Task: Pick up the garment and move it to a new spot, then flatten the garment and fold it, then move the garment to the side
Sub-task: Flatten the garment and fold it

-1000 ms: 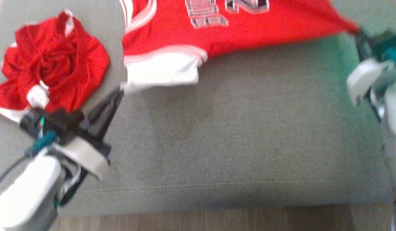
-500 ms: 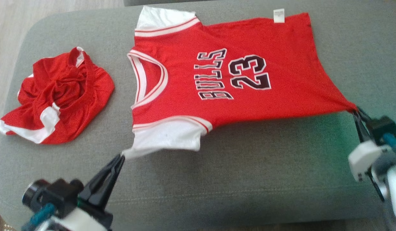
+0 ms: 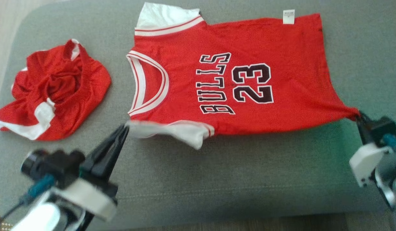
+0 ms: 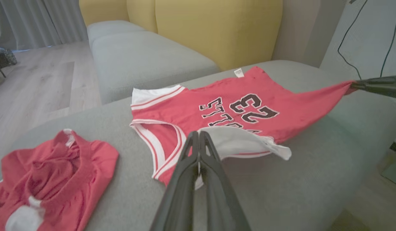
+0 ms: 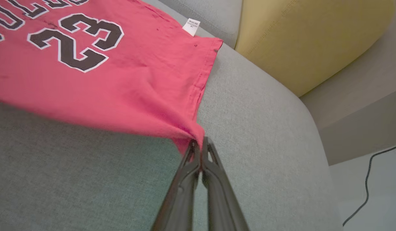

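Observation:
The garment is a red jersey with white sleeves and "BULLS 23" in black, spread face up on the grey ottoman. My left gripper is shut on the white near sleeve, lifting it off the cushion; the left wrist view has this gripper pinching that sleeve's edge. My right gripper is shut on the jersey's near hem corner at the right, pulling the cloth taut; the right wrist view shows the gripper with the red corner bunched between its fingers.
A crumpled pair of red shorts with white trim lies on the ottoman's left part. A yellow sofa back and another grey cushion stand beyond. Wooden floor surrounds the ottoman; black cables hang at the right.
The head camera has tilted up, bringing the whole jersey into view. The left gripper has lifted the white sleeve, which now hangs narrower and folded. Both grips hold.

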Controlling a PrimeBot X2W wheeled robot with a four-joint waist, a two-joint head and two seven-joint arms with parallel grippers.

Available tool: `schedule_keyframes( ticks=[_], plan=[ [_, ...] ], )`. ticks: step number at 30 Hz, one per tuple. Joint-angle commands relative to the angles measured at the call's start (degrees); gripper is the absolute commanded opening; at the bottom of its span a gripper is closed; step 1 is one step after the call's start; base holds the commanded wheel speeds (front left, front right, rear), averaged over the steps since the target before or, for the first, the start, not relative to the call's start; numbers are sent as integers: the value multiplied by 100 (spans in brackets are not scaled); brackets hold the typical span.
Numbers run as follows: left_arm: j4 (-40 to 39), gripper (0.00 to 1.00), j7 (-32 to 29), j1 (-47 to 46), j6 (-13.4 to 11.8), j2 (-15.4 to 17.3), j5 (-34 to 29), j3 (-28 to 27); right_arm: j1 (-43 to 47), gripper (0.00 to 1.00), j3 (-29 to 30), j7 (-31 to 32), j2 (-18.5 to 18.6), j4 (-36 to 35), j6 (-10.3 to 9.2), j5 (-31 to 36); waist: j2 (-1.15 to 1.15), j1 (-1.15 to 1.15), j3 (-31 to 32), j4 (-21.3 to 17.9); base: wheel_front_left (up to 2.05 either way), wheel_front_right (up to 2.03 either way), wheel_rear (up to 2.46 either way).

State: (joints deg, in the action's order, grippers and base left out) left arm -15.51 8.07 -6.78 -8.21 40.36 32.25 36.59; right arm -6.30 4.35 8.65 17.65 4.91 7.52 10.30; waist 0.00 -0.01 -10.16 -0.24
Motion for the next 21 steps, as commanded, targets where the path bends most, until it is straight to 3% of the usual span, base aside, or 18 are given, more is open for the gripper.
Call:
schedule_keyframes(
  ticks=[1,6,13,20,21],
  plan=[
    [2,0,-3,-548,16,5,-77,-265,-417,0,-119,-5,199,-92,-3,-67,0,1,-158,-5,0,0,0],
    [808,0,166,-1403,252,-438,-180,-229,-1136,0,-182,-192,226,501,-3,-90,0,1,-512,13,0,0,0],
    [1823,0,385,-2419,310,-864,-493,-244,-2078,0,-284,-511,210,1368,-3,82,0,1,-949,46,0,0,0],
    [2580,0,579,-3016,429,-1150,-767,-173,-2556,9,-303,-796,137,2004,-3,226,0,1,-1121,77,0,0,0],
    [2683,0,605,-3082,464,-1194,-801,-161,-2613,16,-306,-846,122,2091,-3,244,0,1,-1131,76,0,0,0]
  ],
)
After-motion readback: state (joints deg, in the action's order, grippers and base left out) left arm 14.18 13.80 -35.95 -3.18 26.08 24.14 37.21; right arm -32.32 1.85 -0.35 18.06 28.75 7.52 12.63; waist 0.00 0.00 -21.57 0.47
